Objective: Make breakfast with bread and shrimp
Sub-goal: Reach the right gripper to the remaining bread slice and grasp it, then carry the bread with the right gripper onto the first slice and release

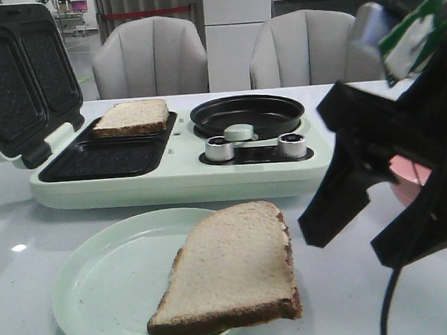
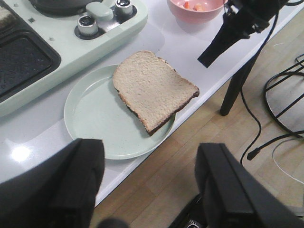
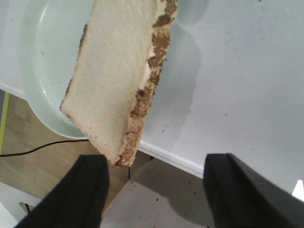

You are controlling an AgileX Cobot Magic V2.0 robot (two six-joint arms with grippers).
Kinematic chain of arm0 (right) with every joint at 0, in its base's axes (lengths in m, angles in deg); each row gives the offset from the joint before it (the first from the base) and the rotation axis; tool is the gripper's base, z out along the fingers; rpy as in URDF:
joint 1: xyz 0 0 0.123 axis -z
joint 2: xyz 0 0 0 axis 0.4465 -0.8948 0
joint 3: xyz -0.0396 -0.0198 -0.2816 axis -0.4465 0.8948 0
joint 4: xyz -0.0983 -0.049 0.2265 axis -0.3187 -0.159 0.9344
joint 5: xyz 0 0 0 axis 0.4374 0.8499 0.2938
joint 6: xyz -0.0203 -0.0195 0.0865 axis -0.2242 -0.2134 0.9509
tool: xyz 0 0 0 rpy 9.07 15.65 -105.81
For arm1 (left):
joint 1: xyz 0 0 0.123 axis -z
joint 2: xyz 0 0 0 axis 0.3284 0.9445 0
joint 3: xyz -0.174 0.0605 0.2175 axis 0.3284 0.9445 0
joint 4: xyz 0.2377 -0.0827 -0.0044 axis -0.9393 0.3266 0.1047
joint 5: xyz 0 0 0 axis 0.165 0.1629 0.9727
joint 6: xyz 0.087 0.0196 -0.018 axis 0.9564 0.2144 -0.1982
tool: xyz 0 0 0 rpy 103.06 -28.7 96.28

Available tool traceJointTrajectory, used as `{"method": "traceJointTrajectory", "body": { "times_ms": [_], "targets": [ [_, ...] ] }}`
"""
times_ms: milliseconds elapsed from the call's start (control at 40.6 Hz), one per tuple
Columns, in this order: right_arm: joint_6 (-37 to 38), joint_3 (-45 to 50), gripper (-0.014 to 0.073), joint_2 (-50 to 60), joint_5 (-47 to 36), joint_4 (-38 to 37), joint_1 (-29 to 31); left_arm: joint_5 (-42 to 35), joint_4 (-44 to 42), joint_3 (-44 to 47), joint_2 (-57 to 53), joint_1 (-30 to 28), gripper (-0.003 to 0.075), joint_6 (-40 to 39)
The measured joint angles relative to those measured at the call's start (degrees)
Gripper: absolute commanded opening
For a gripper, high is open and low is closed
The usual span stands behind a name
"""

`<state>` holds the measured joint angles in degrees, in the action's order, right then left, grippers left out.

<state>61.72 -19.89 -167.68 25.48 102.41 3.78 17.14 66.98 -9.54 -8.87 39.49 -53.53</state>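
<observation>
1. One bread slice [image 1: 234, 268] is pale beige with a dark brown crust and a rounded top. It lies on the pale green plate [image 1: 109, 287], at the 4 o'clock side, with its edge hanging over the rim.
2. A second bread slice [image 1: 133, 117] sits in the back tray of the pale green sandwich maker [image 1: 178, 174]. The lid is up.
3. The black round pan [image 1: 247, 114] on the maker has nothing in it.
4. A pink bowl [image 2: 195, 10] holds small orange-pink shrimp [image 2: 199, 6].
5. The left gripper [image 2: 152, 185] is spread wide and holds nothing.
6. The right gripper [image 3: 154, 194] is spread wide too, near the plate's 3 o'clock side.
</observation>
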Motion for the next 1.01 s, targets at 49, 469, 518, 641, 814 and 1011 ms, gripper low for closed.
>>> {"method": "traceJointTrajectory", "body": {
  "times_ms": [49, 469, 518, 641, 814, 1011],
  "targets": [
    [-0.1, -1.1, 0.0536, -2.4, 0.0, 0.3, -0.5, 0.0, 0.0, 0.2, 0.0, 0.0, 0.0476, 0.0],
    [-1.2, -12.5, 0.0536, -16.8, 3.0, 1.2, -1.8, 0.0, 0.0, 0.5, 0.0, 0.0, 0.0476, 0.0],
    [-1.5, -13.7, 0.0536, -18.2, 3.8, 1.2, -1.8, 0.0, 0.0, 0.5, 0.0, 0.0, 0.0476, 0.0],
    [-2.5, -15.5, 0.0459, -20.2, 5.3, 1.2, -1.8, 0.0, 0.0, 0.5, 0.0, 0.0, 0.0476, 0.0],
    [-2.8, -15.7, 0.0228, -20.3, 6.1, 1.2, -1.9, 0.0, 0.0, 0.5, 0.0, 0.0, 0.0476, 0.0],
    [-2.8, -15.8, 0.0094, -20.3, 6.2, 1.6, -1.9, 0.0, -0.2, 0.5, 0.0, 0.0, 0.0476, 0.0]
  ]
}}
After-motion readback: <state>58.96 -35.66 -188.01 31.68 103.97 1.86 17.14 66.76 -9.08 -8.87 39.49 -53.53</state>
